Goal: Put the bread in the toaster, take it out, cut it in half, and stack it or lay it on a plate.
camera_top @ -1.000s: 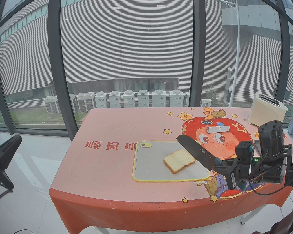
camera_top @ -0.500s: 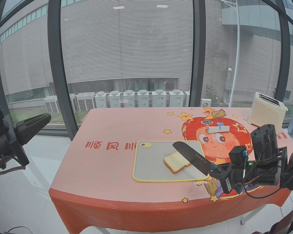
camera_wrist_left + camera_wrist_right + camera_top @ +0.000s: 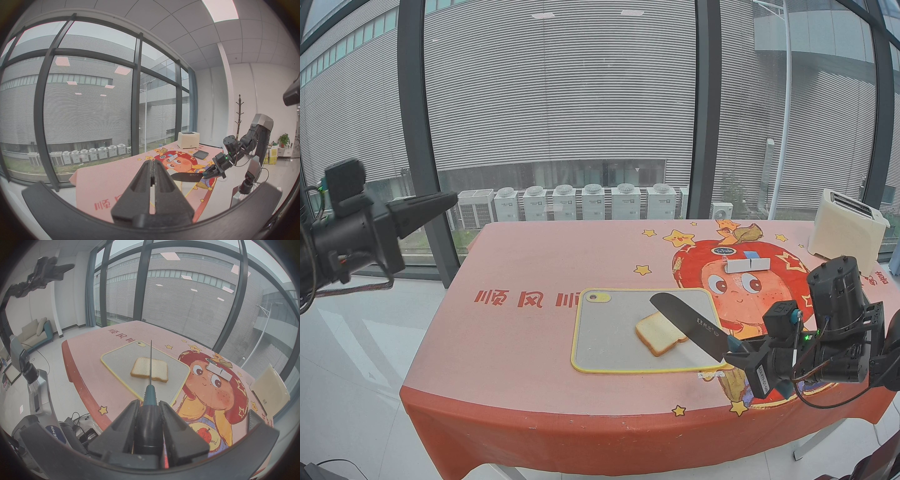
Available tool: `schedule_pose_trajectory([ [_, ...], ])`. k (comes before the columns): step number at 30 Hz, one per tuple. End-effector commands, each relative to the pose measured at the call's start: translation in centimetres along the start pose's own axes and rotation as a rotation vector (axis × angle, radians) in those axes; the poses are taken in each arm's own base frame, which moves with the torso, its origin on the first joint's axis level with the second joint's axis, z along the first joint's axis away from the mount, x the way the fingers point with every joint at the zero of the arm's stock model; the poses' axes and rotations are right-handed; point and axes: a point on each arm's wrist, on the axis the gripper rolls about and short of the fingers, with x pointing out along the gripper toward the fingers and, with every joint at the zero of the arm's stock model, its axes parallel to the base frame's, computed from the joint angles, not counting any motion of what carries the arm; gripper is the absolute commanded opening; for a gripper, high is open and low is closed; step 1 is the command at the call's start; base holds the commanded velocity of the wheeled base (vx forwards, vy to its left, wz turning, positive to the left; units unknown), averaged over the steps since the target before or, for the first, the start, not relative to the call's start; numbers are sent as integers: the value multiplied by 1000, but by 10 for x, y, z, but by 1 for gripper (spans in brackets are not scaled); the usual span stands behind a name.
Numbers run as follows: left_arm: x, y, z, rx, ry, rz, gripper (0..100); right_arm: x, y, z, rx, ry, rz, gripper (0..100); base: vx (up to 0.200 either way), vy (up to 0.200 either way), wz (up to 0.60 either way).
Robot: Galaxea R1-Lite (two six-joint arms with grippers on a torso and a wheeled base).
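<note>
A slice of bread [image 3: 659, 332] [image 3: 149, 369] lies flat on the grey, yellow-rimmed cutting board [image 3: 606, 337] [image 3: 120, 358]. My right gripper [image 3: 751, 364] [image 3: 149, 415] is shut on the handle of a black knife [image 3: 690, 325] [image 3: 150, 363]. The blade hangs above the bread, edge down, along the slice's middle. My left gripper [image 3: 434, 203] [image 3: 152, 175] is shut and holds nothing, raised high off the table's left side. The white toaster [image 3: 845, 230] [image 3: 188, 139] [image 3: 271, 390] stands at the far right corner.
An orange cloth [image 3: 537, 350] with a cartoon print covers the table. A small dark plate [image 3: 200, 154] lies near the toaster. Two small white blocks [image 3: 747, 264] [image 3: 219, 371] rest on the cartoon face. Windows stand behind the table.
My right gripper has kept the knife almost still, over the bread. My left arm has moved in from the left edge, well above table height.
</note>
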Motion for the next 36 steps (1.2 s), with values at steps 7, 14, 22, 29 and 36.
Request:
schedule_pose_trajectory([
  [7,108,16,-35,12,-54,-122,0,4,4,2,-8,-12,10,0,0,0,0],
  [14,132,-4,-50,-17,-33,-209,0,8,4,2,-5,-1,9,0,0,0,0],
  [22,156,-16,-66,-26,1,-260,0,13,4,8,1,-5,-8,0,0,0,0],
  [29,166,-24,-70,-28,7,-280,0,16,4,8,1,3,-10,0,0,0,0],
  [36,175,-43,-66,-22,-11,-279,0,16,2,9,6,1,-16,0,0,0,0],
])
